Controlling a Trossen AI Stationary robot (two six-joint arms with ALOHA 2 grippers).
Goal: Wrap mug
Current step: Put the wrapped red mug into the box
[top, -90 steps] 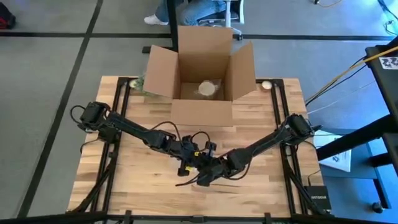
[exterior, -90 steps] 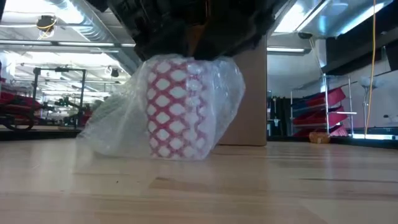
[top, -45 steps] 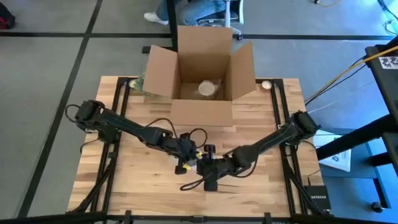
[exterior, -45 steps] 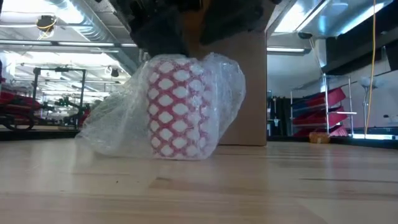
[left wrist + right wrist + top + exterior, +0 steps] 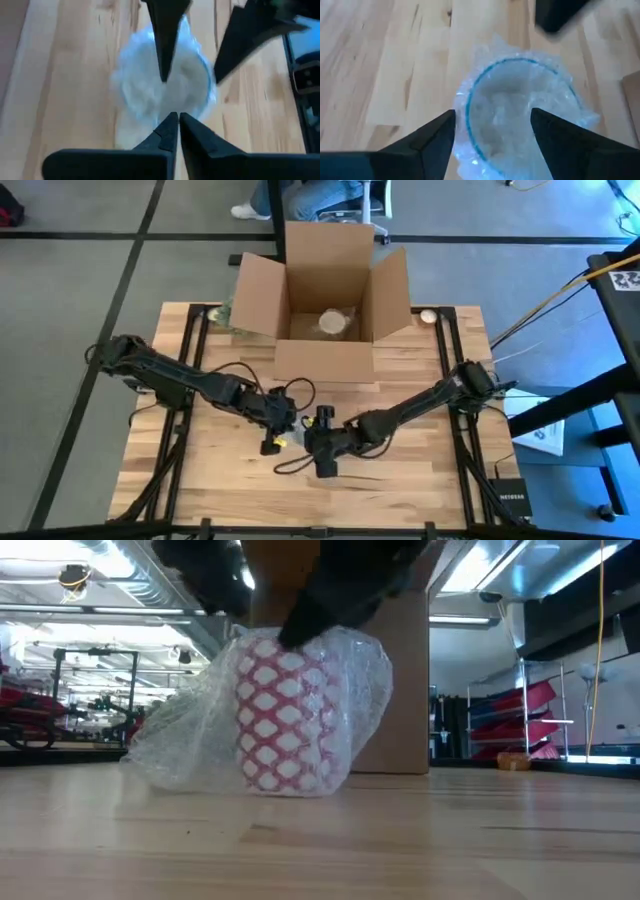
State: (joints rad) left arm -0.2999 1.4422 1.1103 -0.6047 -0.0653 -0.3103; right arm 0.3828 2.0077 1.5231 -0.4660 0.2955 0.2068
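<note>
A red-and-white patterned mug (image 5: 285,715) stands upright on the wooden table (image 5: 220,470), loosely covered in clear bubble wrap (image 5: 180,740) that trails to one side. From above, its blue rim (image 5: 520,65) shows through the wrap. My right gripper (image 5: 492,130) hovers open over the mug's mouth; in the high view it (image 5: 320,448) hides the mug. My left gripper (image 5: 175,120) is shut, its tips at the wrap's edge on the mug's left side (image 5: 270,438). My right gripper comes down on a slant over the mug's top. One finger (image 5: 310,620) meets the bubble wrap over the mouth (image 5: 164,80); the other finger (image 5: 245,35) stands clear beside the mug. My left gripper's shut tips are by the wrap's edge (image 5: 150,120); whether they touch it, I cannot tell.
An open cardboard box (image 5: 325,300) stands at the table's far edge with a wrapped round item (image 5: 333,323) inside. A small round object (image 5: 428,316) lies at the far right corner. Bare wood extends toward the near edge.
My left gripper has drawn back from the mug's top toward the table's left edge. My right gripper has shifted a little left over the mug. The mug has stayed put, and the wrap over its top has puffed up slightly.
</note>
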